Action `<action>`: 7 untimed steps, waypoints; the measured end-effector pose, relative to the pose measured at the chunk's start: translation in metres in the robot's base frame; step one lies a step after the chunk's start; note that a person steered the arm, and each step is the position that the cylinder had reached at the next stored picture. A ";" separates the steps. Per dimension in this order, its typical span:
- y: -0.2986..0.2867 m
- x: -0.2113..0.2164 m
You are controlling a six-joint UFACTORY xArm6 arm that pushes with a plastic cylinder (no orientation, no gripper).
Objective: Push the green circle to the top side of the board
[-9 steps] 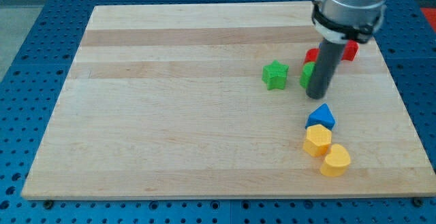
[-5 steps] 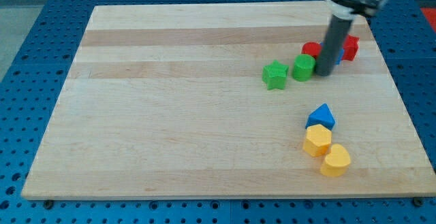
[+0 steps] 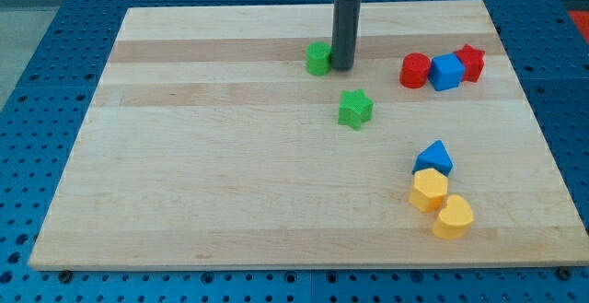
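Our tip, no pincer on this rod, touches the green circle's right side in the tabletop's upper middle; we should get below it and push toward the top edge.

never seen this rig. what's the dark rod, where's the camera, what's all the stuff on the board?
It is one robot arm that ends in a plain dark rod, with nothing to grasp with, so nothing is held; it only pushes. My tip rests on the light wooden board, right beside the green circle block, on its right in the view.

There is a single camera looking down at the board at an angle; its mounting is not on record.

Also on the board: a green star block, a row of red cylinder, blue cube and red block, then a blue pointed block above two yellow blocks.
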State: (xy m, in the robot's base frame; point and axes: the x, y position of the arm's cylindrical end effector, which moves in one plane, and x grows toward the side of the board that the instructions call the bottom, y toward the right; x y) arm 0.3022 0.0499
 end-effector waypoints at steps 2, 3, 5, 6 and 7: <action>-0.005 -0.008; 0.028 0.038; -0.010 0.073; -0.034 0.059; -0.035 0.000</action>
